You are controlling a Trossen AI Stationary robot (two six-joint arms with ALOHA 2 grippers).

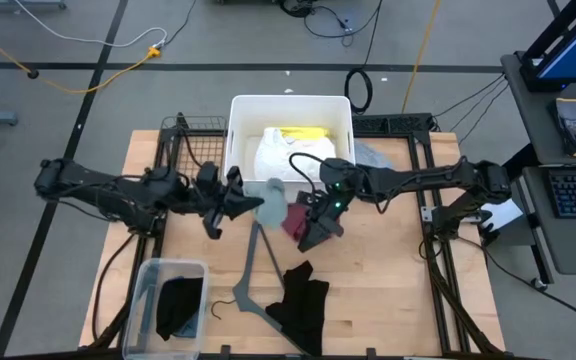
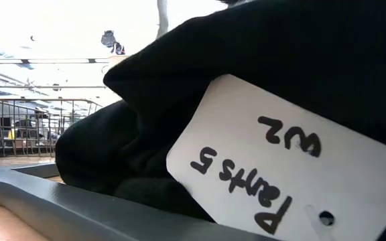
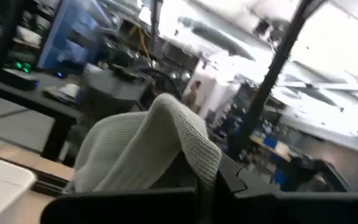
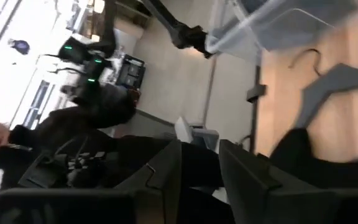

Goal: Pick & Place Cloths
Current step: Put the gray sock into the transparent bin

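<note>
Pinching the sage-green cloth (image 1: 273, 200) just in front of the white bin (image 1: 238, 125), our left gripper (image 1: 246, 203) is clamped on soft knit — light, limp, best held by a bunched fold. Our right gripper (image 1: 313, 232) hovers part-open over the maroon cloth (image 1: 296, 215) beside it.

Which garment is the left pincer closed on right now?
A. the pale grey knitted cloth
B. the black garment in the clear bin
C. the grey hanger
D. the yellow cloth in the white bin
A: the left pincer is shut on the pale grey knitted cloth, which drapes over its fingers in the left wrist view and hangs at its tip in the high view.
</note>
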